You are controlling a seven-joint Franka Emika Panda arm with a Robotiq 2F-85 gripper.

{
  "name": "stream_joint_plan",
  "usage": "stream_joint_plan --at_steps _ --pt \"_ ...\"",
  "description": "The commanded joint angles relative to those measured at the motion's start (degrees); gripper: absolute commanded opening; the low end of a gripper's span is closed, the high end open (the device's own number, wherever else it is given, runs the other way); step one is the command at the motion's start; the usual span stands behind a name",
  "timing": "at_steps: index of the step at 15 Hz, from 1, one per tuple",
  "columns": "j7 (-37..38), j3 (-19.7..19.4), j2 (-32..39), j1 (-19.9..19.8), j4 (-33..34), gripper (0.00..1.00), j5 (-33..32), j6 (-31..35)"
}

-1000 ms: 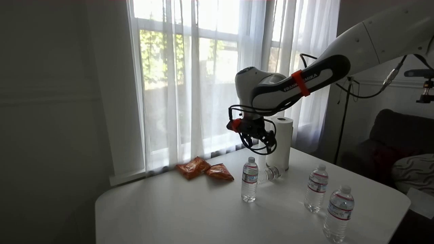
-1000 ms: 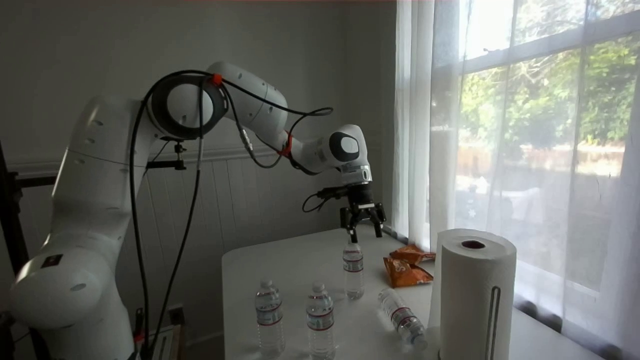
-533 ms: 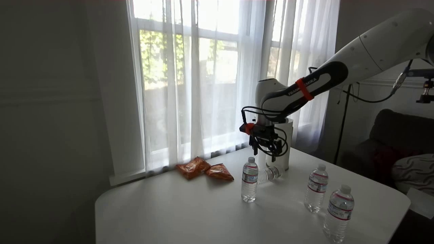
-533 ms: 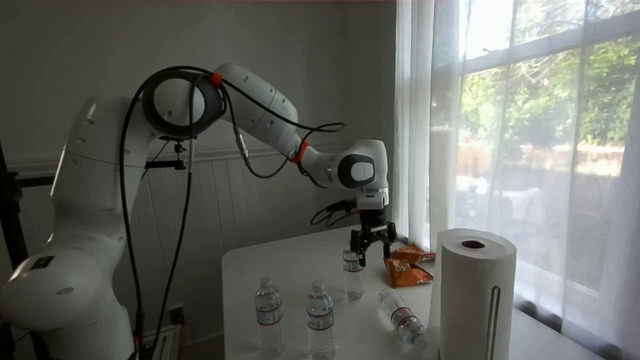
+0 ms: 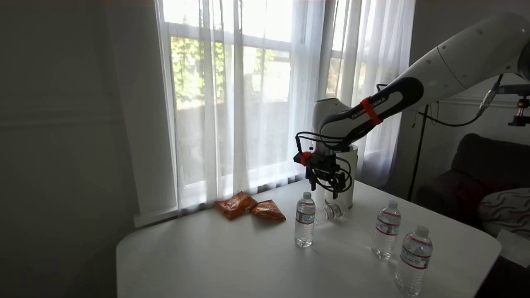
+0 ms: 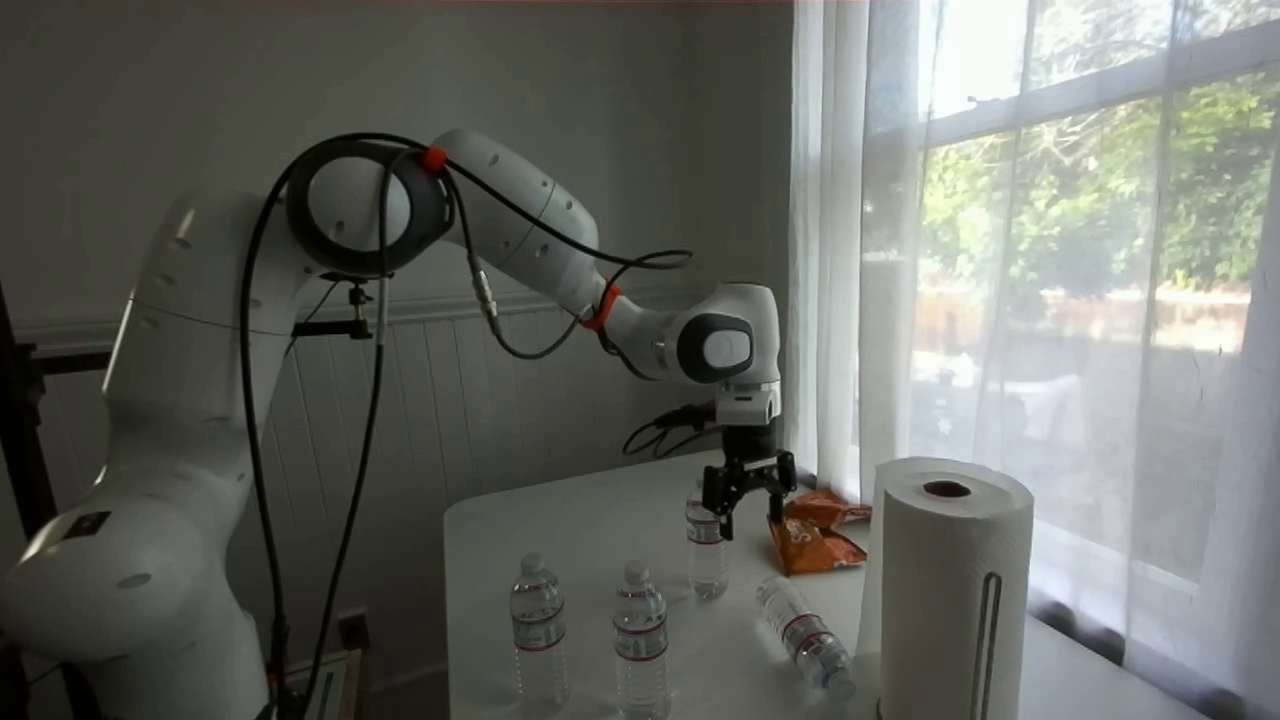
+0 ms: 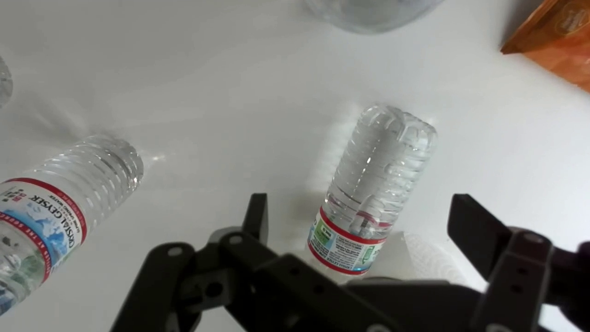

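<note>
Hanging above the white table [image 5: 215, 256], the gripper [image 6: 752, 524] has its fingers spread wide. Below them is a lying bottle [image 7: 368, 193], seen between the fingertips in the wrist view, its base towards one o'clock and its label towards seven. From that view's centre, an upright bottle [image 7: 60, 216] is at nine o'clock, an orange bag [image 7: 557, 41] at two. In an exterior view, a paper towel roll [image 6: 955, 600] stands near the lying bottle, at its three o'clock.
</note>
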Motion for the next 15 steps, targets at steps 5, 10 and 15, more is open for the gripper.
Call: stream_joint_plan --at_steps 5,10,15 --pt "-1.06 -4.42 1.25 -2.63 -0.38 1.00 4.94 5.36" --pt "-3.41 -4.80 3.51 -4.99 -0.47 1.00 10.02 8.49" --pt "-7.74 -4.48 6.91 -6.55 0.54 1.00 15.99 11.49"
